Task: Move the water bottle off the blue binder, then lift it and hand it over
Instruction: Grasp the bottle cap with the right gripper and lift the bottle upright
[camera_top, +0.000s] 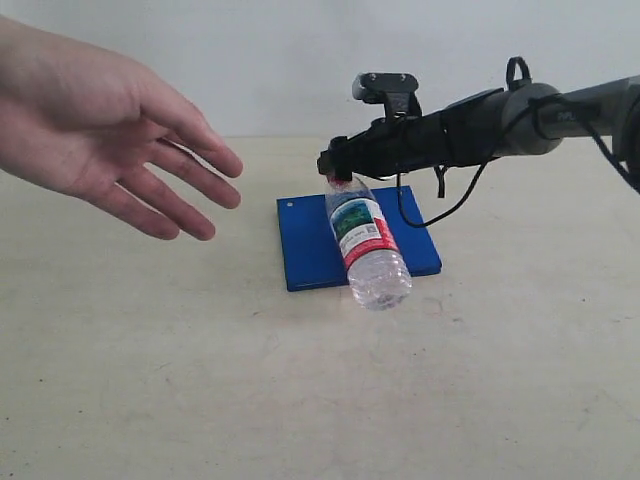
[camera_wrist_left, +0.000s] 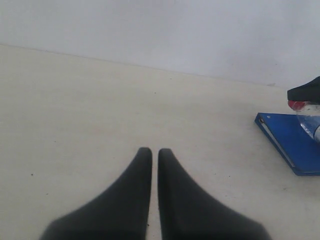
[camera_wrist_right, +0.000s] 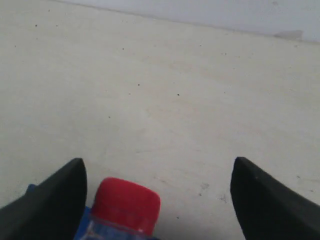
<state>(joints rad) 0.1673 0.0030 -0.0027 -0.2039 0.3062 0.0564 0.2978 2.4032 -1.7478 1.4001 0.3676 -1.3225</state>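
- I saw the water bottle (camera_top: 368, 245) lying on the blue binder (camera_top: 305, 250), its red cap (camera_wrist_right: 126, 204) at the right gripper (camera_wrist_right: 157, 164) and its base past the binder's front edge.
- I could not tell from the exterior view whether the base was touching the table (camera_top: 200, 400).
- The binder lay flat and closed on the table, under the bottle's upper half.
- In the right wrist view the right gripper's jaws stood wide apart, with the cap between them, close to one finger and well clear of the other. I saw no grip on the bottle.
- The right arm reached in level from the right side of the exterior view.
- The left gripper (camera_wrist_left: 155, 152) had its fingers pressed together on nothing, well above bare table, with the binder well off to one side.
- A person's hand (camera_top: 95, 130) was above the table on the left, open with its fingers spread toward the bottle, empty and apart from it.
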